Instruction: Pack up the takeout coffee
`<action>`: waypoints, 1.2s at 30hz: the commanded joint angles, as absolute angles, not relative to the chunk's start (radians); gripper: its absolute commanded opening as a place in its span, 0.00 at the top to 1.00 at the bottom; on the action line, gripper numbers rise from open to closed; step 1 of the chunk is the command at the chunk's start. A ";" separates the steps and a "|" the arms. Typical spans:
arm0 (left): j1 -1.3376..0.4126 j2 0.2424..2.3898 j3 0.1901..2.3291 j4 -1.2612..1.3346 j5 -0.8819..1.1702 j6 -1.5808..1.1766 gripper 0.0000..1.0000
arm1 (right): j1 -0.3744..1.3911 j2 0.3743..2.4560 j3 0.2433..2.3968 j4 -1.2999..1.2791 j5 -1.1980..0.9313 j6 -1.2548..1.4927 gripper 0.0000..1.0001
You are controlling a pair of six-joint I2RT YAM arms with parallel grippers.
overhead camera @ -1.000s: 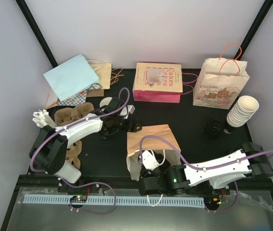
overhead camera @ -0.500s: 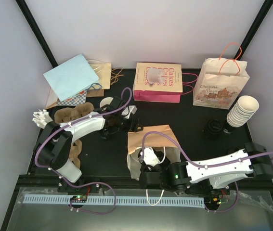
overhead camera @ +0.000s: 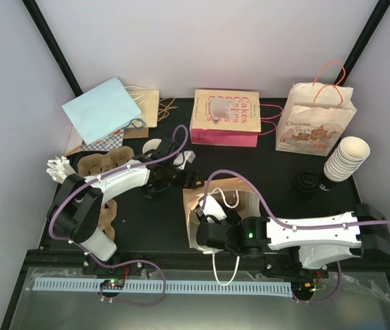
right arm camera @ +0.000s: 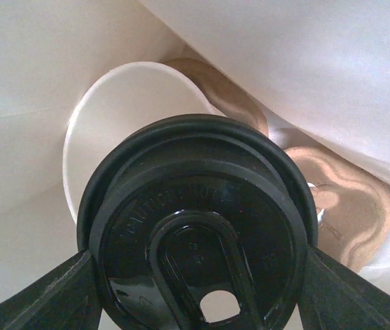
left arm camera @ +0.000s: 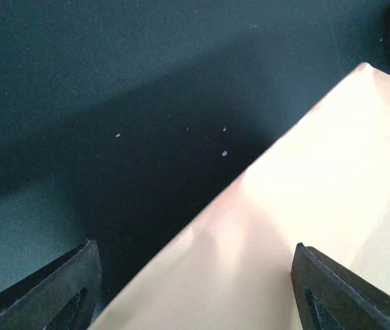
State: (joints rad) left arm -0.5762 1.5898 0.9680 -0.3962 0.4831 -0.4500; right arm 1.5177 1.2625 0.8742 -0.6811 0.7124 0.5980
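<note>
The small cream-white tapered paper cup [right arm camera: 126, 96], open beneath a round black plastic lid [right arm camera: 195, 227], is sitting inside the mouth of a brown kraft paper bag [overhead camera: 192, 196] at the centre of the black table [overhead camera: 277, 161]. Raised lettering is arcing around the lid's top, too faint to read with certainty. The right gripper [right arm camera: 198, 289] is pinching the lid, one finger pressing on each side of its rim. A brown moulded-pulp cup carrier [right arm camera: 349, 199] is lying just beside the cup, within the bag's pale walls.

Behind the bag, a cream-and-pink carrier bag [overhead camera: 225, 117] is showing the word "Cakes" printed three times. To its right, a patterned paper bag with orange handles [overhead camera: 315, 124] is reading "Cream"; the rest is too small to tell. A stack of nested cream cups [overhead camera: 346, 158] is leaning at the right edge, with a pile of black lids [overhead camera: 306, 181] just beside it. A light blue paper bag [overhead camera: 102, 110] is lying at the far left, with further pulp carriers [overhead camera: 105, 165] near it.

The left gripper [left arm camera: 198, 289] is hanging with its fingers spread wide and nothing between them, over the bag's far-left corner and the bare table. The right arm [overhead camera: 318, 237] is stretching low along the near edge toward the bag's mouth. The left arm [overhead camera: 112, 182] is reaching diagonally away from its base.
</note>
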 commanded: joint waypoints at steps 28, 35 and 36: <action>-0.543 0.970 1.010 -0.664 0.201 -0.476 0.03 | 1.052 1.415 1.540 -0.968 0.374 0.235 0.59; -0.541 0.902 1.015 -0.683 0.179 -0.475 0.03 | 1.051 1.416 1.786 -1.125 0.367 0.231 0.59; -0.540 0.895 1.016 -0.688 0.177 -0.472 0.03 | 1.051 1.409 1.805 -1.151 0.362 0.241 0.59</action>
State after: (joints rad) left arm -0.5488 0.9260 1.0103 -0.6594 0.2081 -0.4679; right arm 1.0576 1.4258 1.7313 -1.0119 0.3637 0.2481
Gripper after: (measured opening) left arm 0.968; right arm 0.720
